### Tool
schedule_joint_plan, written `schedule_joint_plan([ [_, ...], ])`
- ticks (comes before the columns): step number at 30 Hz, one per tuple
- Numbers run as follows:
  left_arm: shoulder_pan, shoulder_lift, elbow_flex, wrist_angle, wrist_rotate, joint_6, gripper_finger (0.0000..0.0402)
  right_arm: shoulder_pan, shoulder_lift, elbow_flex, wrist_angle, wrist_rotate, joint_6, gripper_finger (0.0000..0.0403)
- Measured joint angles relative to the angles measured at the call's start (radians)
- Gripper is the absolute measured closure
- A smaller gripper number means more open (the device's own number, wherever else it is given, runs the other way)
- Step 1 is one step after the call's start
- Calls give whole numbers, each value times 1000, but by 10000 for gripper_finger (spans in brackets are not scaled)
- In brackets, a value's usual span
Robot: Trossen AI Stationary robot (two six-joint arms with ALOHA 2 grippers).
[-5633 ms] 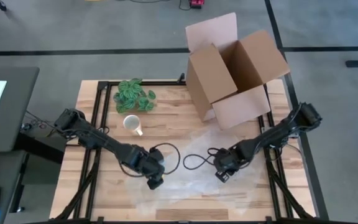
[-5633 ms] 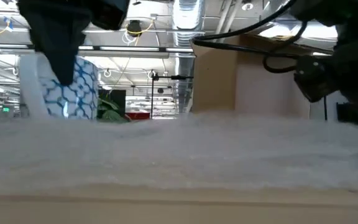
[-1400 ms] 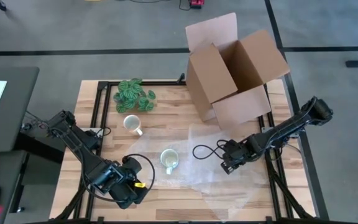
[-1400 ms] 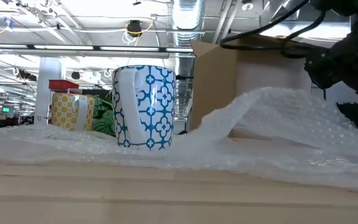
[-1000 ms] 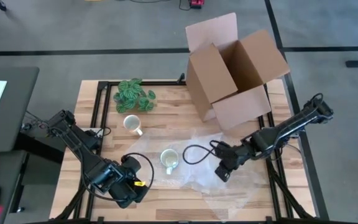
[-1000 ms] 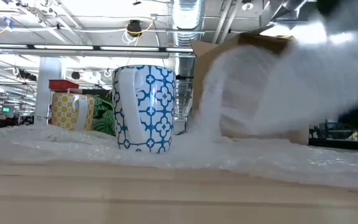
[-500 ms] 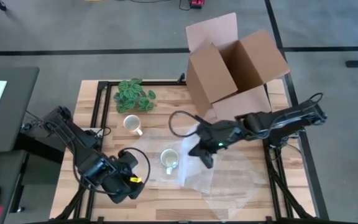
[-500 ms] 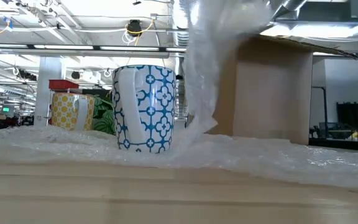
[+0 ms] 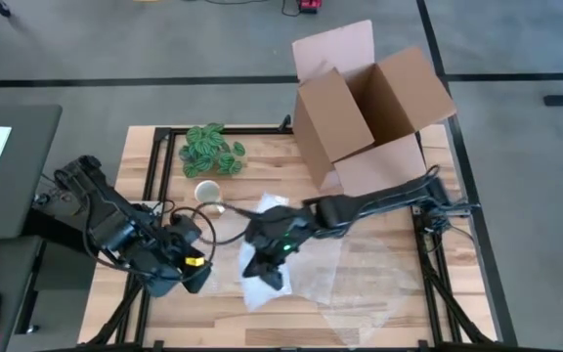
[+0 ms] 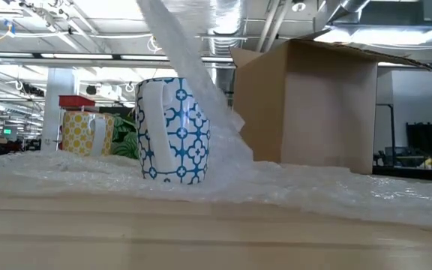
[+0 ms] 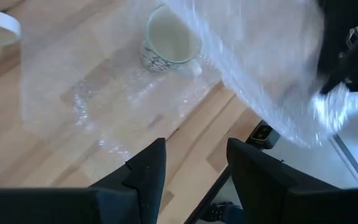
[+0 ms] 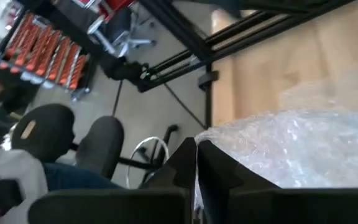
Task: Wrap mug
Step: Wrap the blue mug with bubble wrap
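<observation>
A: From above, we see the right gripper [image 9: 274, 277] now left of centre, pinched on the clear bubble wrap sheet [image 9: 360, 269].

B: At table level, the wrap is held up beside the blue-patterned white mug [image 10: 175, 130]. Our left gripper [image 11: 194, 163] gapes, empty.

The desk [image 9: 291, 171] was of pale wooden planks with a matt, lightly grained face, framed in dark metal. The bubble wrap [image 10: 291, 191] was clear plastic, dimpled and a little shiny. The mug [image 10: 175, 130] looked like glazed ceramic, glossy white with a blue pattern. The box [image 9: 369, 108] was plain brown cardboard, matt. The right claw [image 12: 196, 163] and left claw [image 11: 194, 171] had dark, smooth, matt fingers.
</observation>
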Motion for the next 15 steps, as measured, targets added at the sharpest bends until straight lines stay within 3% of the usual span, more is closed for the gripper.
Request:
schedule_joint_plan([
  [7, 0, -48, 0, -85, 0, -5, 249, -8, 161, 145, -4, -26, -29, 394],
  [15, -16, -49, 0, -109, 0, 4, 249, -54, 202, 195, 13, -35, -11, 288],
])
